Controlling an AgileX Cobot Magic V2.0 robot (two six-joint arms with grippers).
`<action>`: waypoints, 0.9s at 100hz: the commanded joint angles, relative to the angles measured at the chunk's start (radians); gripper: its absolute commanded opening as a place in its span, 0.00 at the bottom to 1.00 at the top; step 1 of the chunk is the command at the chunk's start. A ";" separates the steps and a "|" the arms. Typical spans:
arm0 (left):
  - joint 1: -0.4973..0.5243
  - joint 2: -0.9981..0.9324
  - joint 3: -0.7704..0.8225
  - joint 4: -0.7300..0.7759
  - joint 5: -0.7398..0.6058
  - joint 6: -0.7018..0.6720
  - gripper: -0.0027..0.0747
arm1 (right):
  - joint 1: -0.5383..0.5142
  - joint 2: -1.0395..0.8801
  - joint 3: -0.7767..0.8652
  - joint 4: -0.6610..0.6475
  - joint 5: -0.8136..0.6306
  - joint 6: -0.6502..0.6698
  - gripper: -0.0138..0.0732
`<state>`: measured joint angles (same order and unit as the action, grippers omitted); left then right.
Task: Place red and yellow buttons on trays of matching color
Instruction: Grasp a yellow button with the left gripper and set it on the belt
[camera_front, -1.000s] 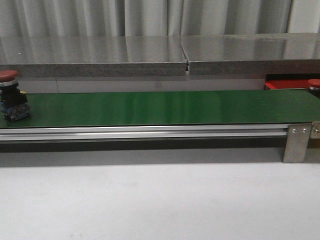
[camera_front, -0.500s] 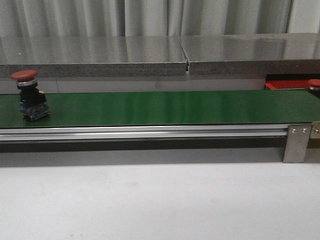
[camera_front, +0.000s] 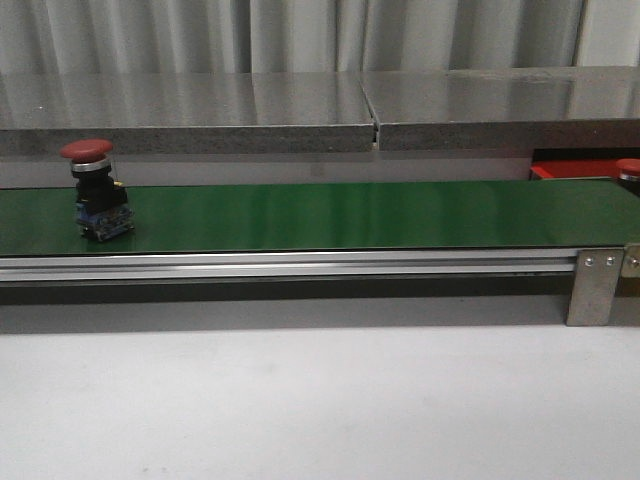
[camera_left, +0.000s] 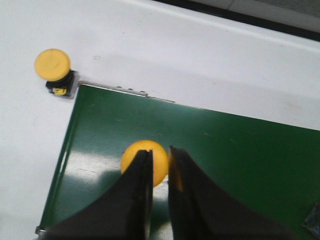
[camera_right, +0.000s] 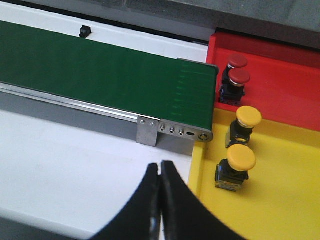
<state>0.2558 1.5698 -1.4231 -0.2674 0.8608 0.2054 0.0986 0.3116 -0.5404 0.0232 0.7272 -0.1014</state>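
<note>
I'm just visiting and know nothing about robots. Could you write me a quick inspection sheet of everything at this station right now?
Surface: green belt on a white table.
Job's things: red button upright on the belt's left part; yellow button on the belt, another standing off it; red tray holds two red buttons, yellow tray two yellow ones.
Clutter: nothing seen.
Grippers: left gripper nearly closed above the yellow button; right gripper shut, empty.
Cables: nothing seen.
Surroundings: grey ledge, curtain.
</note>
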 joint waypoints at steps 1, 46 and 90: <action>-0.053 -0.079 -0.010 0.018 -0.063 0.016 0.01 | 0.000 0.007 -0.021 -0.001 -0.066 -0.012 0.02; -0.368 -0.299 0.203 0.131 -0.205 -0.018 0.01 | 0.000 0.007 -0.021 -0.001 -0.066 -0.012 0.02; -0.395 -0.682 0.517 0.040 -0.277 -0.018 0.01 | 0.000 0.007 -0.021 -0.001 -0.081 -0.012 0.02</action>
<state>-0.1314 0.9752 -0.9311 -0.1962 0.6615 0.1979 0.0986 0.3116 -0.5404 0.0232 0.7272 -0.1014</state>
